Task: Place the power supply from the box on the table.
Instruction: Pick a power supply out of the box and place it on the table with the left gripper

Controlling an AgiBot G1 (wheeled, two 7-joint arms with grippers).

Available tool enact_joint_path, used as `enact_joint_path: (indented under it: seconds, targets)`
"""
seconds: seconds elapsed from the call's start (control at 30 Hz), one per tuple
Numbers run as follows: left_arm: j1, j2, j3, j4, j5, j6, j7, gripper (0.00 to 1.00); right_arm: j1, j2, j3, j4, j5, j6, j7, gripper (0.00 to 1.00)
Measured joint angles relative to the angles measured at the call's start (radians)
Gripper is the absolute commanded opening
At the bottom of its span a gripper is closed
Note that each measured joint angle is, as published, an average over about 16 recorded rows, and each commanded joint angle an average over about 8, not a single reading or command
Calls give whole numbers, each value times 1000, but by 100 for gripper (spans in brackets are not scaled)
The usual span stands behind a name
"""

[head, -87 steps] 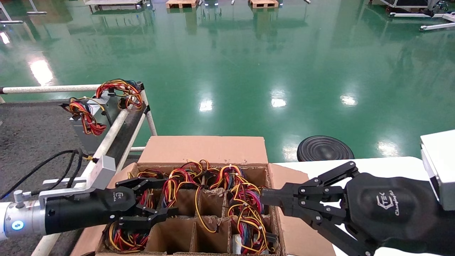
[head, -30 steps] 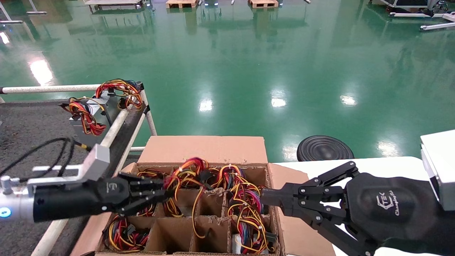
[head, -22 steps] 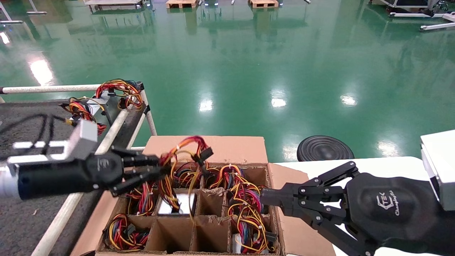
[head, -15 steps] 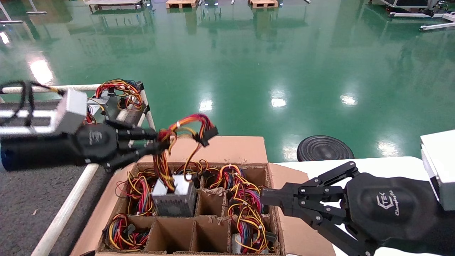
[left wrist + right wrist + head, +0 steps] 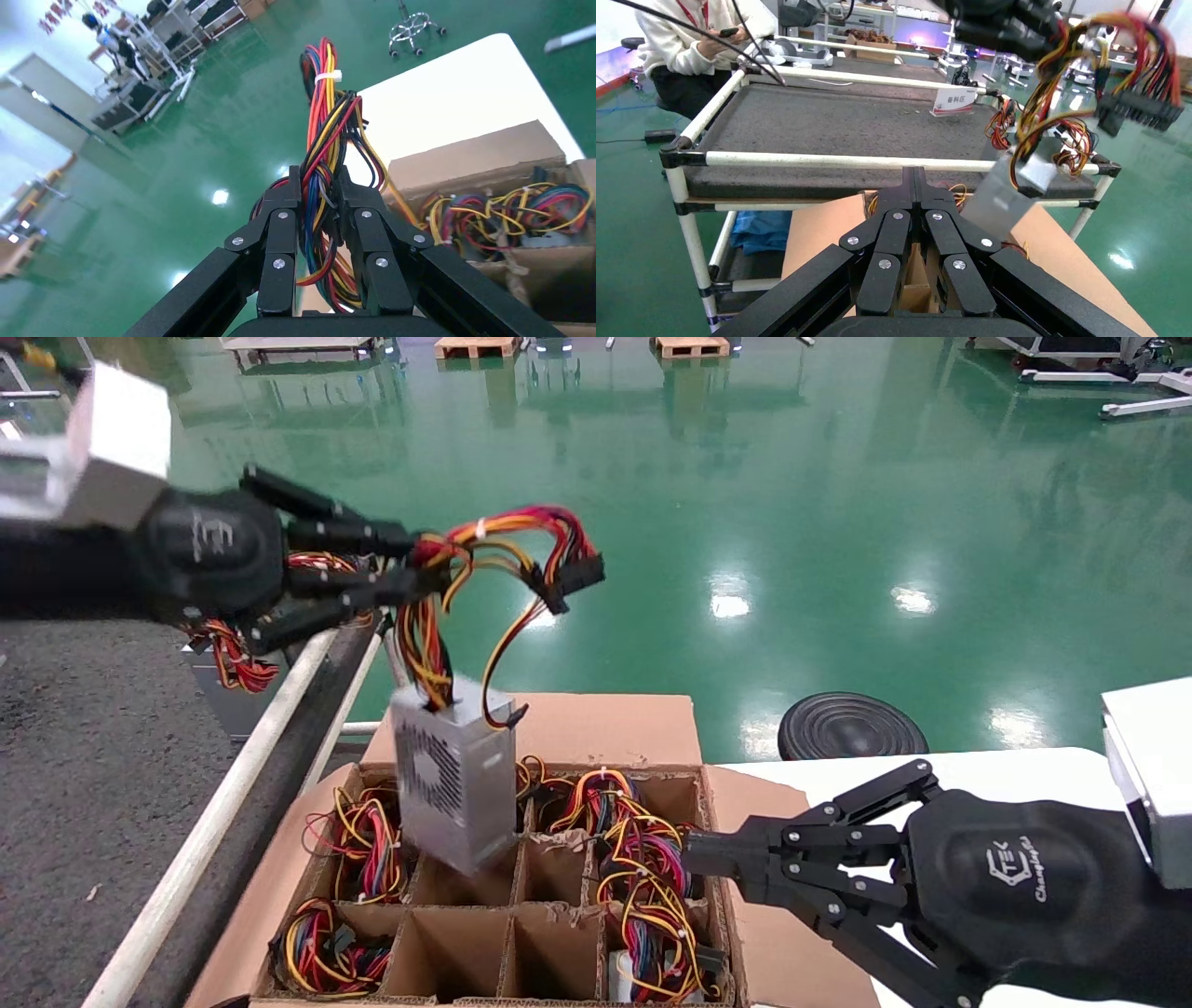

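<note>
My left gripper (image 5: 424, 570) is shut on the red, yellow and black wire bundle (image 5: 494, 537) of the silver power supply (image 5: 453, 775). The unit hangs tilted from its wires, its lower end just above the box's (image 5: 559, 728) middle cells. In the left wrist view the wires (image 5: 327, 105) run between the fingers of that gripper (image 5: 322, 182). The dark grey table (image 5: 84, 710) lies to the left. My right gripper (image 5: 694, 864) is shut and empty at the box's right wall. In the right wrist view it (image 5: 914, 175) faces the hanging power supply (image 5: 1011, 193) and the table (image 5: 835, 119).
Another power supply (image 5: 233, 654) with wires rests at the table's far corner. A white tube rail (image 5: 214, 822) runs between table and box. Wire bundles (image 5: 643, 868) fill several cells. A white tabletop (image 5: 1015, 770) and a black disc (image 5: 847, 728) lie right. A person (image 5: 687, 49) sits behind the table.
My left gripper closed on the wires in the box, then rose up and left, pulling the power supply out of its cell. The right arm has not moved.
</note>
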Motion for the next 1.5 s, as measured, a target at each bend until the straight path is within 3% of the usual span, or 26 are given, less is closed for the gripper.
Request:
enact_joint_path:
  seconds: [0.57, 1.5]
  targets:
    - [-163, -48, -55, -60, 138, -12, 1, 0, 0, 0, 0, 0, 0, 0, 0, 0]
    - [-353, -243, -52, -94, 354, -11, -62, 0, 0, 0, 0, 0, 0, 0, 0, 0]
